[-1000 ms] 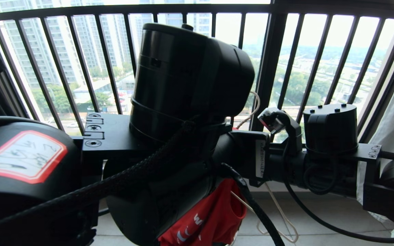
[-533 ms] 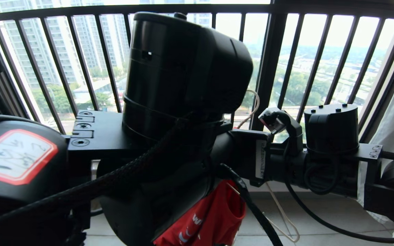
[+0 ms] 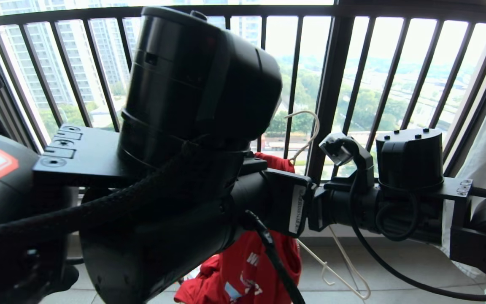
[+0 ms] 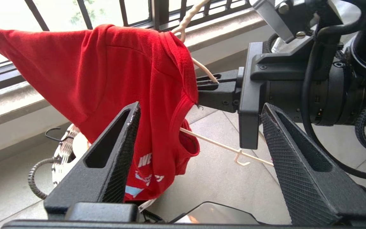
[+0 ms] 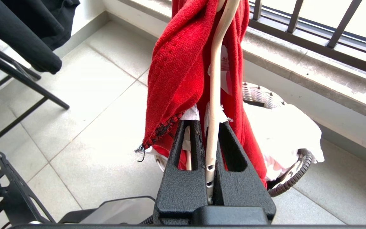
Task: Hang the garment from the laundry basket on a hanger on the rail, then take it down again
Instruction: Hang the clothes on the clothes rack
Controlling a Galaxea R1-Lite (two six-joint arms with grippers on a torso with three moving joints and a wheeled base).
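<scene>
Precariously, the red T-shirt [image 4: 113, 79] drapes over only one arm of the thin cream hanger [image 5: 216, 79], which the right gripper [image 5: 213, 127] clamps by its wire above the balcony floor, in front of the window railing [image 3: 331, 84]. The hanger's other arm [image 4: 224, 148] juts out bare, its small end hook exposed. The left gripper [image 4: 199, 152] hovers just beside the shirt with its jaws spread wide and nothing between them. The likely trouble: with the cloth bunched on one side, the shirt could slide off the wire and drop back toward the laundry basket [image 5: 292, 179] below; a pull on the fabric could also twist the thin wire in the right gripper's narrow hold. The collar seems to sit by the hanger's neck, one sleeve spread out toward the railing, and the white chest print [image 4: 146, 173] hangs low and creased. Frayed dark thread shows at a hem beside the right gripper. The overhead rail is not in view.
</scene>
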